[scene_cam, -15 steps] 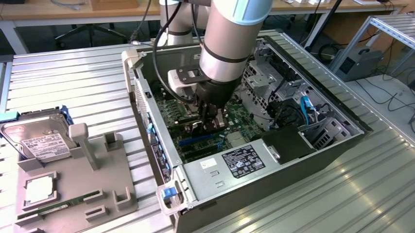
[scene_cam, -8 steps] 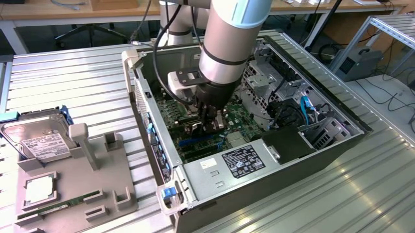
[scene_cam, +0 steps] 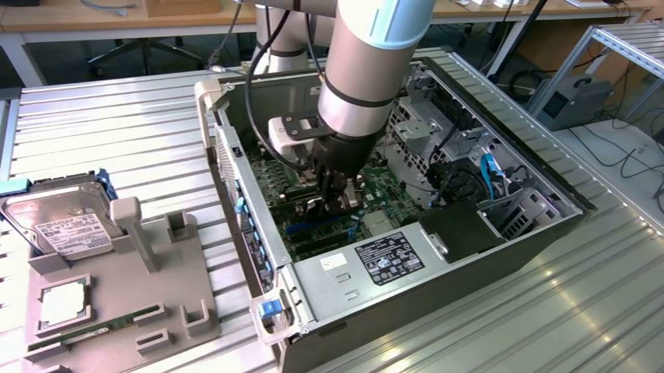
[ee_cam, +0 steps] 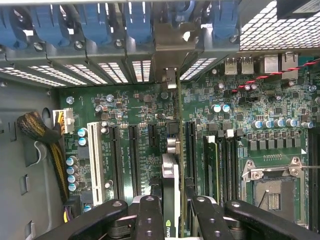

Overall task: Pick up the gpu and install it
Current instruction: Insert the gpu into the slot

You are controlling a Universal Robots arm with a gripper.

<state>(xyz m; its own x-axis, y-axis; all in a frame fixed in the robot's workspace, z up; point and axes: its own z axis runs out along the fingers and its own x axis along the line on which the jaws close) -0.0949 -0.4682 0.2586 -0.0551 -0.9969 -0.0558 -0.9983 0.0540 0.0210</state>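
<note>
Inside the computer case [scene_cam: 337,299] at the exterior view's centre, the gripper [scene_cam: 334,203] held the graphics card [ee_cam: 170,175] clamped edge-on over the motherboard slots [ee_cam: 190,145], where a tilt could have jammed it.

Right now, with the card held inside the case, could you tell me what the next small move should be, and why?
Probably a slow, straight push down toward the motherboard. The jaws are closed on the gpu, which stands edge-on over the long black slots; I cannot tell whether it is seated yet, so small steps seem safer.
</note>
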